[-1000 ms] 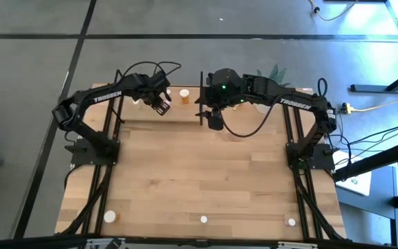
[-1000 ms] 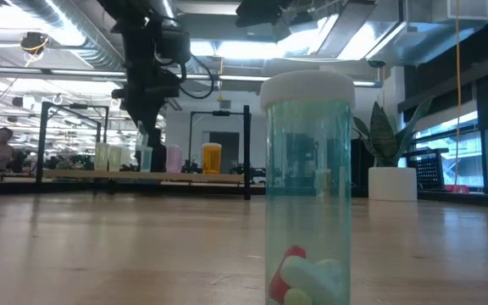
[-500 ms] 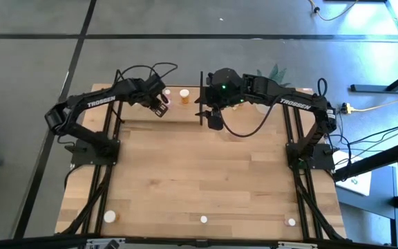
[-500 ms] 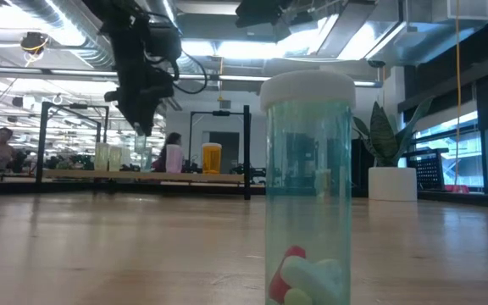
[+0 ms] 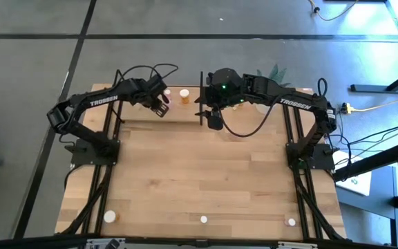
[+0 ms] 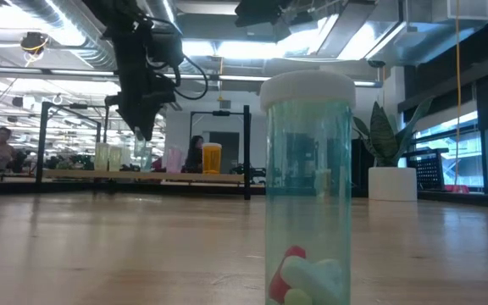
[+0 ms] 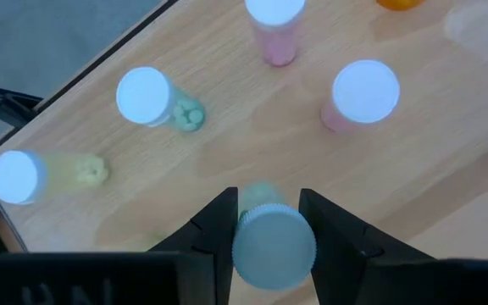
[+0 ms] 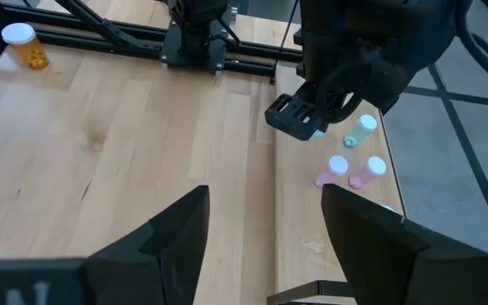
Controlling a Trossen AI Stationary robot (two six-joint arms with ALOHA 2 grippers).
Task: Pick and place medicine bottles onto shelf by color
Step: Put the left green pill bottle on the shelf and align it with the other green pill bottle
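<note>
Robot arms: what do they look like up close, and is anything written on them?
Both arms are black, jointed and chunky. The left arm and right arm each carry white "TROSSEN" lettering. Thin black cables loop off them. A green light glows on the right one. Each ends in two flat dark fingers.

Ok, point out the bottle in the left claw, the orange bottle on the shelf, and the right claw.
Green bottle (image 7: 274,246), left wrist view, on its white cap.
Orange bottle (image 6: 212,158), low view, on its body.
Right claw (image 8: 265,233), right wrist view, midway between its fingertips.
</note>
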